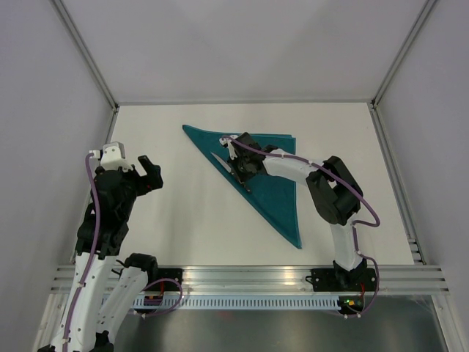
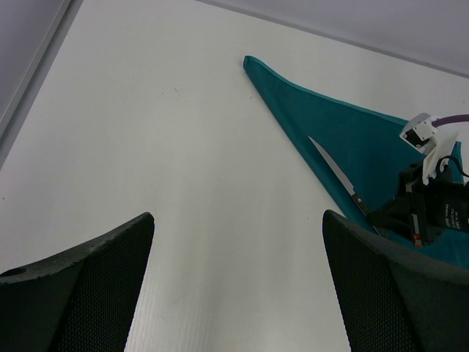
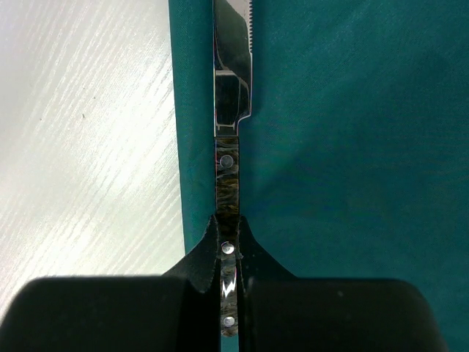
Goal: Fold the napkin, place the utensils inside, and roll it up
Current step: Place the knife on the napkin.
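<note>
The right gripper, clenched tight on the dark, riveted handle of a table knife, holds the knife along the long edge of a teal napkin on a white table. The black fingers pinch the handle from both sides around its middle. The serrated silver blade points away from them, just inside the cloth's edge and parallel to it. Whether the blade rests on the cloth or hangs just above it cannot be told.

From above, the napkin lies folded into a triangle right of the table's middle. One short side runs along the far part of the table and another runs down the right. The long edge slants from the far-left corner to the near-right corner. The knife sits on the far half of that slanting edge, its tip toward the far-left corner, with the right gripper over the handle. The right arm reaches in from the near right, over the cloth.

The left gripper hangs over bare table on the left, well apart from the napkin. Its fingers are spread wide and grasp nothing.
</note>
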Robot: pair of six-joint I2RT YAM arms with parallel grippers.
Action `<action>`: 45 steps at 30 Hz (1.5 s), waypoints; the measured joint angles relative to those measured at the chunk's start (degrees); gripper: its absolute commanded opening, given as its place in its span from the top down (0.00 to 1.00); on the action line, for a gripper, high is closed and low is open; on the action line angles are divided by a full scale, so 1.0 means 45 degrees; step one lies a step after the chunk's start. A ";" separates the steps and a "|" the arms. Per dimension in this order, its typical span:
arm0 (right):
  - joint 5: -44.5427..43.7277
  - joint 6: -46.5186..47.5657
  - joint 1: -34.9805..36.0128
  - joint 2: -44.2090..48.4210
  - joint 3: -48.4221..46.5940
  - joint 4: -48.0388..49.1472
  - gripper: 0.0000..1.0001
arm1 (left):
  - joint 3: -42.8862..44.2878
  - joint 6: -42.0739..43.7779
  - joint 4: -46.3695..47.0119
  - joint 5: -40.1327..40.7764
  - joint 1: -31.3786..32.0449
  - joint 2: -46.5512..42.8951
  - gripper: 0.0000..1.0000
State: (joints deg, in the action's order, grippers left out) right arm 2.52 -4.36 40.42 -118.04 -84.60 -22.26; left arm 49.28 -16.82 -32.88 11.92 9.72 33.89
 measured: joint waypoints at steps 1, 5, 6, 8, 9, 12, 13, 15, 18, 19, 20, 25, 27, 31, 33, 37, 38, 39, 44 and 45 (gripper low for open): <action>-0.0005 -0.0010 0.0029 0.0000 0.0005 0.0000 1.00 | 0.0000 0.0000 0.0000 0.0000 0.0000 0.0000 0.00; -0.0005 -0.0039 0.0058 -0.0005 0.0005 0.0010 1.00 | 0.0000 0.0000 0.0000 0.0000 0.0000 0.0019 0.00; -0.0005 -0.0039 0.0078 -0.0005 0.0005 0.0010 1.00 | 0.0000 0.0000 -0.0005 0.0000 0.0000 0.0024 0.00; -0.0005 -0.0039 0.0097 -0.0024 0.0005 0.0010 1.00 | 0.0000 0.0005 -0.0005 0.0000 0.0000 0.0029 0.00; -0.0005 -0.0044 0.0107 -0.0039 0.0005 0.0010 1.00 | 0.0000 0.0005 0.0000 0.0000 0.0000 0.0034 0.00; -0.0010 -0.0044 0.0141 -0.0121 0.0005 0.0019 1.00 | 0.0000 0.0000 -0.0005 0.0000 0.0000 0.0044 0.00; -0.0010 -0.0044 0.0146 -0.0175 0.0005 0.0039 1.00 | 0.0000 0.0000 0.0000 0.0000 0.0000 0.0053 0.00; -0.0010 -0.0044 0.0151 -0.0257 0.0010 0.0049 1.00 | 0.0000 0.0000 -0.0005 0.0000 0.0000 0.0053 0.00; -0.0015 -0.0049 0.0151 -0.0316 0.0029 0.0058 1.00 | 0.0000 0.0005 -0.0005 0.0000 0.0000 0.0053 0.00; -0.0015 -0.0049 0.0151 -0.0321 0.0029 0.0063 1.00 | 0.0000 0.0005 -0.0005 0.0000 0.0000 0.0053 0.00; -0.0015 -0.0049 0.0151 -0.0325 0.0029 0.0078 1.00 | 0.0000 0.0005 -0.0005 0.0000 0.0000 0.0053 0.00; -0.0015 -0.0049 0.0151 -0.0359 0.0029 0.0121 1.00 | 0.0000 0.0005 -0.0005 0.0000 0.0000 0.0053 0.00; -0.0015 -0.0044 0.0151 -0.0359 0.0029 0.0136 1.00 | 0.0000 0.0005 -0.0005 0.0000 0.0000 0.0053 0.00; -0.0015 -0.0044 0.0151 -0.0364 0.0029 0.0146 1.00 | 0.0000 0.0005 0.0000 0.0000 0.0000 0.0053 0.00; -0.0019 -0.0044 0.0151 -0.0364 0.0029 0.0146 0.99 | 0.0000 0.0005 -0.0005 0.0000 0.0000 0.0053 0.00; -0.0019 -0.0049 0.0151 -0.0364 0.0029 0.0146 1.00 | 0.0000 0.0010 -0.0005 0.0000 0.0000 0.0053 0.00; -0.0019 -0.0044 0.0151 -0.0364 0.0029 0.0146 1.00 | 0.0000 0.0010 0.0000 0.0000 0.0000 0.0053 0.00; -0.0019 -0.0044 0.0151 -0.0364 0.0029 0.0146 1.00 | 0.0000 0.0005 0.0000 0.0000 0.0000 0.0053 0.00; -0.0058 -0.0049 0.0155 -0.0364 0.0029 0.0141 1.00 | 0.0000 0.0010 0.0000 0.0000 0.0000 0.0053 0.00; -0.0068 -0.0049 0.0160 -0.0364 0.0029 0.0141 1.00 | 0.0000 0.0010 -0.0005 0.0000 0.0000 0.0053 0.00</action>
State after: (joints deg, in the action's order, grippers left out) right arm 2.22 -4.58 41.15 -119.68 -84.47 -21.63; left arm 49.28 -16.78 -32.91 11.92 9.72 34.13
